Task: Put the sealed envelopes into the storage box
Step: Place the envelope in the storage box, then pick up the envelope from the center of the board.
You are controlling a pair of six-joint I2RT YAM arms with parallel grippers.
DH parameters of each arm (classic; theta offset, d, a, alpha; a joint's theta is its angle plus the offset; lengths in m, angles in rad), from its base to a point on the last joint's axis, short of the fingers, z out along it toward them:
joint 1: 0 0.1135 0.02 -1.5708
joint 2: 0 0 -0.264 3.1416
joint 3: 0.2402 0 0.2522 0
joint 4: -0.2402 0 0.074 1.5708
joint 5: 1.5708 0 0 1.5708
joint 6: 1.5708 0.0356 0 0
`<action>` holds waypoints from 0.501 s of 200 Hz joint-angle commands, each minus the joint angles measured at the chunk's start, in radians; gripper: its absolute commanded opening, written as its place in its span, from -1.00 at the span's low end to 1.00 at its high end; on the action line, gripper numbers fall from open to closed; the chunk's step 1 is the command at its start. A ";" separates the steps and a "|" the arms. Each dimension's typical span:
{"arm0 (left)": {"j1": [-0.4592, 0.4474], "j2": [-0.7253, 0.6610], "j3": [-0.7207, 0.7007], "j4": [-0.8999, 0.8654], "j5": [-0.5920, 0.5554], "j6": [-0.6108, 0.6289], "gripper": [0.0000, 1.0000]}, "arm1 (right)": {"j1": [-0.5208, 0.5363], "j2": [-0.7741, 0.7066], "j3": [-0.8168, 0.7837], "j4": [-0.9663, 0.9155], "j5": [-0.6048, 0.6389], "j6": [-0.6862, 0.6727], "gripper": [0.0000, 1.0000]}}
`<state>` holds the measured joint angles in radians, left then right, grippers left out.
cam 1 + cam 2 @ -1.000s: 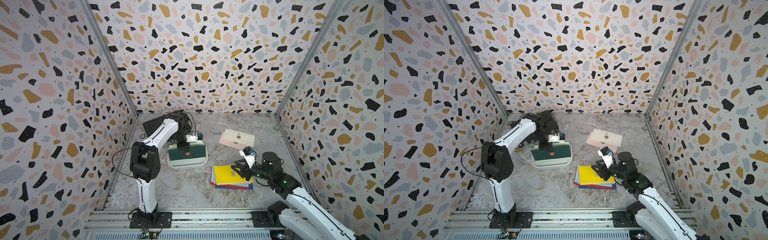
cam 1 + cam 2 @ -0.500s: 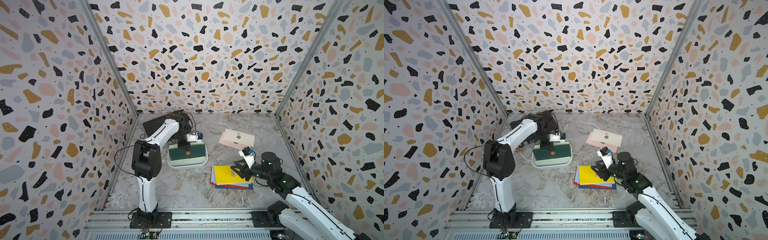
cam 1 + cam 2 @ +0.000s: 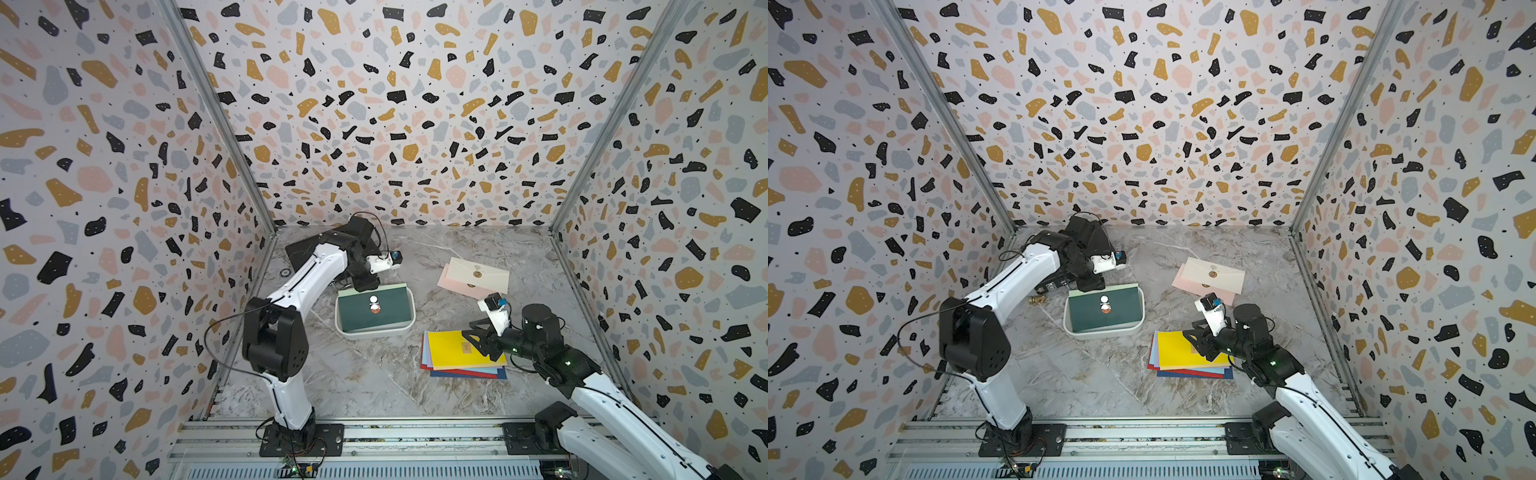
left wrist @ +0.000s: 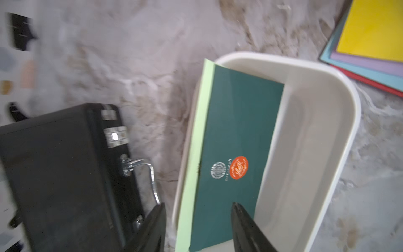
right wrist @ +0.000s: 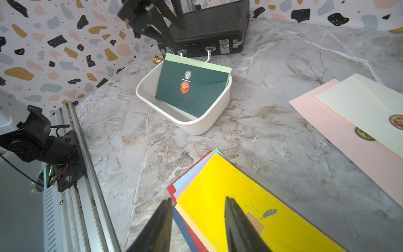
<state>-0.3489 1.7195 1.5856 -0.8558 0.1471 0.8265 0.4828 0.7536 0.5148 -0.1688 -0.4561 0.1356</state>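
Storage box [image 4: 327, 131] holds tilted dark green envelope [image 4: 235, 131]; left gripper [image 4: 198, 205], jaws apart, hangs over box's rim; right gripper [image 5: 198, 198], jaws apart, over yellow envelope [image 5: 283, 229] near box.

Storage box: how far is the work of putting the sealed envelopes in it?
Done: dark green envelope and light green envelope lean inside the storage box. In hand: nothing; left gripper and right gripper are open. Remaining: the yellow-topped stack, cream envelope and pink envelope, outside.
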 commanded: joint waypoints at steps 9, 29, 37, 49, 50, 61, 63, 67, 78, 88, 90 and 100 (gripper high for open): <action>0.002 -0.194 -0.138 0.294 0.000 -0.211 0.64 | 0.004 0.001 0.014 -0.053 0.122 0.064 -0.12; 0.001 -0.281 -0.224 0.383 -0.006 -0.313 0.98 | 0.003 0.015 0.040 -0.114 0.250 0.131 -0.12; 0.002 -0.302 -0.240 0.399 -0.007 -0.360 0.98 | 0.003 0.025 0.048 -0.136 0.285 0.141 -0.12; 0.002 -0.323 -0.265 0.418 -0.014 -0.451 0.98 | 0.003 0.046 0.055 -0.165 0.346 0.170 -0.12; 0.002 -0.324 -0.267 0.420 -0.016 -0.457 0.98 | 0.003 0.048 0.056 -0.169 0.351 0.175 -0.12; 0.001 -0.334 -0.281 0.422 0.005 -0.518 0.98 | 0.001 0.077 0.066 -0.208 0.428 0.214 -0.12; 0.002 -0.335 -0.281 0.419 0.014 -0.527 0.98 | -0.001 0.083 0.068 -0.213 0.438 0.217 -0.12; 0.002 -0.335 -0.281 0.410 0.030 -0.546 0.98 | -0.005 0.095 0.072 -0.224 0.452 0.219 -0.12; 0.004 -0.331 -0.283 0.384 0.092 -0.584 0.98 | -0.020 0.129 0.080 -0.248 0.483 0.223 -0.12; 0.003 -0.323 -0.292 0.396 0.138 -0.630 0.98 | -0.043 0.163 0.085 -0.268 0.509 0.242 -0.12; 0.002 -0.321 -0.295 0.400 0.144 -0.637 0.98 | -0.049 0.168 0.084 -0.269 0.509 0.244 -0.12; 0.007 -0.305 -0.301 0.432 0.146 -0.703 0.98 | -0.081 0.196 0.078 -0.269 0.496 0.258 -0.12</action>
<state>-0.3485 1.3968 1.3041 -0.5003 0.2050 0.3157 0.4538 0.9028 0.5610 -0.3595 -0.0525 0.3302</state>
